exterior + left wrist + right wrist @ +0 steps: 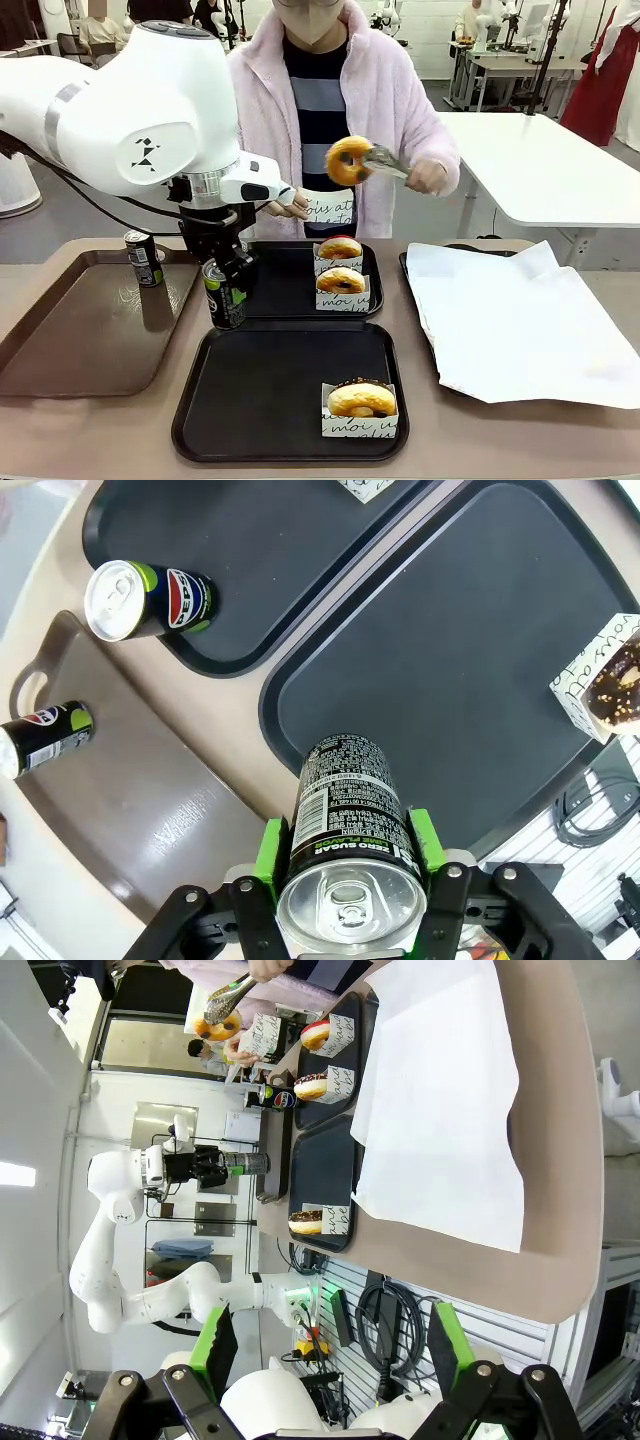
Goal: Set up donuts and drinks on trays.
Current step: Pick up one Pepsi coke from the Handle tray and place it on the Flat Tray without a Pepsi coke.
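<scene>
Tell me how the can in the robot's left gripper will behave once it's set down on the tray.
The can is tall and slim, so it may tip if nudged. On its side it would likely roll. Its smooth wall looks slippery, though the green fingers clamp it squarely.

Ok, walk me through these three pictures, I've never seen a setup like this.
Two white robot arms share a table with a person. The front view looks across the table at that person, who holds a donut in tongs. The other two views come from cameras on each arm's wrist. The left gripper is shut on a black soda can, above the near black tray, which carries one sleeved donut. The far tray has two more. Another can stands on the brown tray. The right gripper is open, holding nothing, off to the table's side.
</scene>
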